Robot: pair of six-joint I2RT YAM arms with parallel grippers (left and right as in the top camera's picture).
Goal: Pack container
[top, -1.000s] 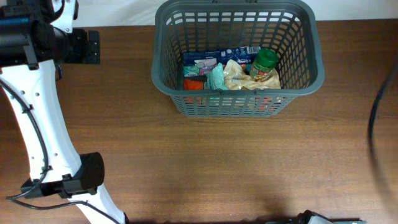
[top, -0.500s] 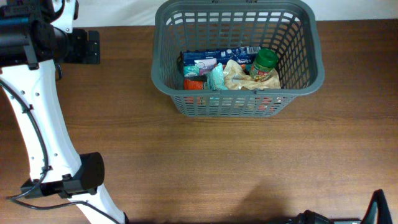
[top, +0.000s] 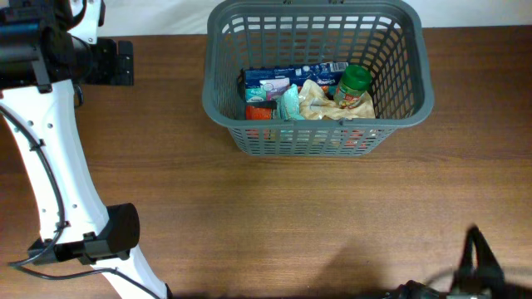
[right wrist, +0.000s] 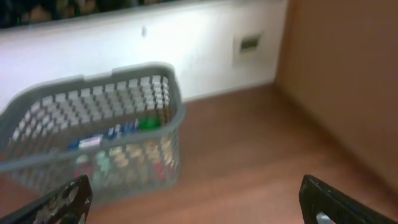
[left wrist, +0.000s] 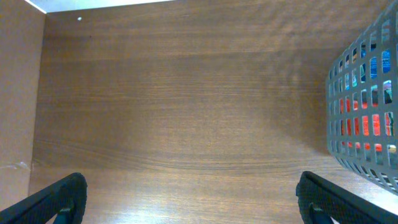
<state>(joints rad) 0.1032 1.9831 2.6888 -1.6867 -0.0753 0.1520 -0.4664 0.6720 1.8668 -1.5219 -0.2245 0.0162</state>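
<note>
The dark grey basket (top: pixel 420 83) stands at the far middle of the table. In it lie a blue packet (top: pixel 291 75), a green-lidded jar (top: pixel 354 83), a crinkled yellowish bag (top: pixel 316 100) and a red item (top: pixel 259 112). The basket's side shows at the right of the left wrist view (left wrist: pixel 367 118) and at the left of the blurred right wrist view (right wrist: pixel 93 137). My left gripper (left wrist: pixel 193 205) is open and empty over bare wood, left of the basket. My right gripper (right wrist: pixel 199 205) is open and empty, well back from the basket; its tip shows at the front right edge overhead (top: pixel 478 253).
The left arm's white link (top: pixel 50 166) runs along the table's left side. A white wall (right wrist: pixel 205 43) stands behind the basket. A brown panel (right wrist: pixel 348 81) rises at the right of the right wrist view.
The right arm has moved at the front right edge of the overhead view; its dark tip now rises higher into the frame. The basket, its contents and the left arm have not moved.
</note>
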